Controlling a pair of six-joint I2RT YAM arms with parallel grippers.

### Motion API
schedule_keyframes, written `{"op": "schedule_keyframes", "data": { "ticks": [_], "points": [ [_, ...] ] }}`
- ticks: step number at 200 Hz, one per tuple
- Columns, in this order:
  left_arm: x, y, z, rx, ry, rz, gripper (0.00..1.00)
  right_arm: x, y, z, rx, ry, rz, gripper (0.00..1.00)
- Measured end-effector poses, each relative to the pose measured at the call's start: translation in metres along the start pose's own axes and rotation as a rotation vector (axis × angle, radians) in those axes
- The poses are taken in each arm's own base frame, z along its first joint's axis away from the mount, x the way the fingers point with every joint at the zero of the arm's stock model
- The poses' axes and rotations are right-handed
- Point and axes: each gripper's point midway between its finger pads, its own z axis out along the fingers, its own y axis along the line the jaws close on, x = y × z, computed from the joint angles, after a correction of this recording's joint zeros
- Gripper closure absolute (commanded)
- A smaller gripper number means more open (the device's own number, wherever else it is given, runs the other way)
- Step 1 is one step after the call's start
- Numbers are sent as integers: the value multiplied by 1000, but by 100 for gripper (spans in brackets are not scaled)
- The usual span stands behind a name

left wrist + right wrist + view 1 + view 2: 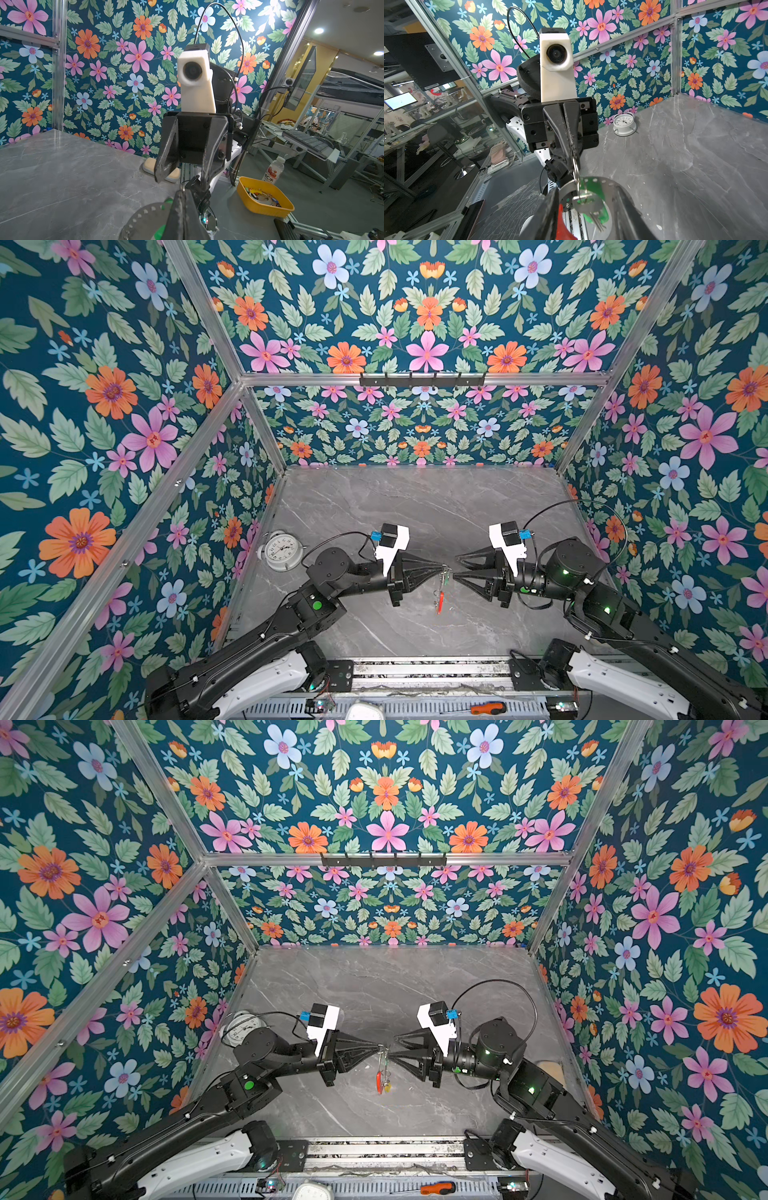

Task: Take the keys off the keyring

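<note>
Left tool [441, 568]: jaws pressed together on the top of the dark grey loop keyring [440, 595] with a red section, which hangs below it over the middle of the grey marble-patterned tabletop [415, 506]. Right tool [454, 566]: jaws partly apart, straddling the silver key with a green plastic head [588, 204] (contact cannot be confirmed). The yellow-headed silver key [387, 1086] dangles at the loop's near end. A white round alarm clock [284, 549] stands at the left edge.

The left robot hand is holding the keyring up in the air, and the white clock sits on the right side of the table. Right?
Not quite: the white clock sits on the left side of the table, as both top views show. The left gripper does hold the keyring up in the air.
</note>
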Motion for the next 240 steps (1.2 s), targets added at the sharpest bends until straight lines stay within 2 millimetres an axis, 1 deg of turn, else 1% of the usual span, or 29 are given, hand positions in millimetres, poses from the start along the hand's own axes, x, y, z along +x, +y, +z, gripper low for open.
{"op": "schedule_keyframes", "data": {
  "ticks": [12,41,69,117,185,240],
  "points": [
    [0,0,0,0,-1,-2,100,2,-1,3,-8,11,5,69],
    [-1,0,0,0,-2,-3,100,4,1,4,-23,21,8,76],
    [-2,0,0,0,-11,0,100,4,1,4,-25,22,9,87],
    [-3,1,-1,-4,-27,-12,100,5,4,4,-42,27,8,100],
    [-5,4,-2,-12,-66,-20,100,6,4,5,-45,30,10,100],
    [-10,3,-4,-5,-112,-20,100,9,8,9,-60,42,12,100]
  ]
}}
